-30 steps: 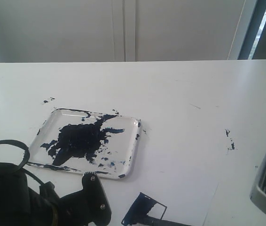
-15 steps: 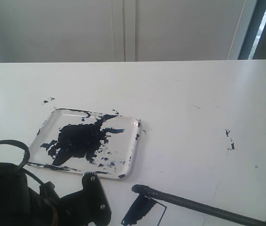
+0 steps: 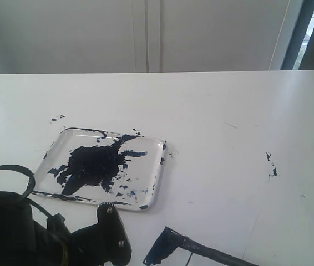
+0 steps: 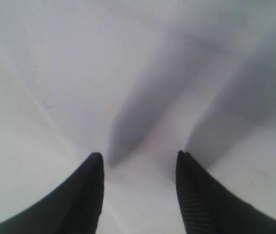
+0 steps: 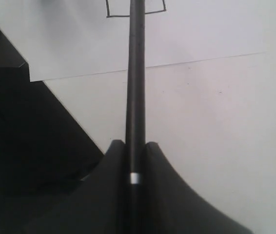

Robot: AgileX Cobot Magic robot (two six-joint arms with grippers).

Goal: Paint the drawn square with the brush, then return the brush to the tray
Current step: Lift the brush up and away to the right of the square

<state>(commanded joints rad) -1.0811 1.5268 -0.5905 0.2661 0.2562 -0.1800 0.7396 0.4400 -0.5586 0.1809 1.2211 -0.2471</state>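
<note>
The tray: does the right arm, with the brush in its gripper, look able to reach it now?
Probably yes. The right gripper is shut on the brush, whose tip is at the drawn square. From there to the tray I see only bare table, though the left arm sits close beside that path.

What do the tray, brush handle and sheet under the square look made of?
The tray looks like white glossy plastic: its rim glints. The brush handle seems smooth black plastic or lacquered wood, with a sheen line. The sheet appears matte white paper, thin-edged.
</note>
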